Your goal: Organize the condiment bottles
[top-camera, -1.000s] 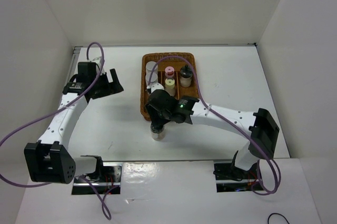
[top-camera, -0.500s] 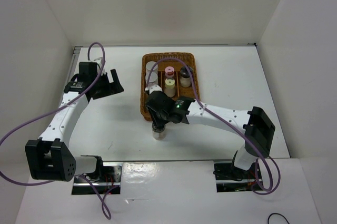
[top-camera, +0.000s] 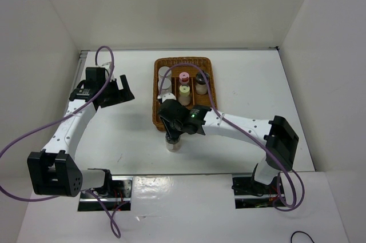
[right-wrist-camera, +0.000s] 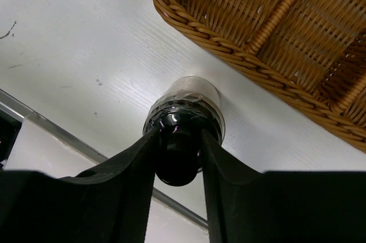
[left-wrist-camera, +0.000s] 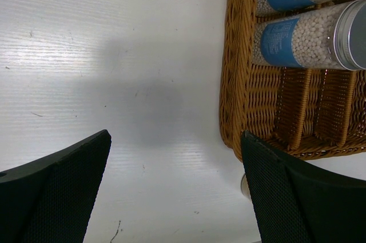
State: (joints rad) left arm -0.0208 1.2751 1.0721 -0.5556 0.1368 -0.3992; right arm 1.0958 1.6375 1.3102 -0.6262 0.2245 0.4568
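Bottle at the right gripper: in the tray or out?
Out: the bottle is upright outside the tray, right gripper pinching its cap.

White arms (top-camera: 240, 126), seemingly mesh-textured black fingers (left-wrist-camera: 57, 197)

Brown wicker tray (top-camera: 155, 97), blue-banded white bottles (left-wrist-camera: 303, 40), and a black-capped clear bottle (right-wrist-camera: 191, 93).

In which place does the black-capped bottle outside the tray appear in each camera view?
Top external: the black-capped bottle stands just below the wicker tray, lower centre.
Left wrist: only a pale sliver at lower right, probably it.
Right wrist: centre, its cap between the right gripper fingers.
Shared landmark: the tray's near rim.
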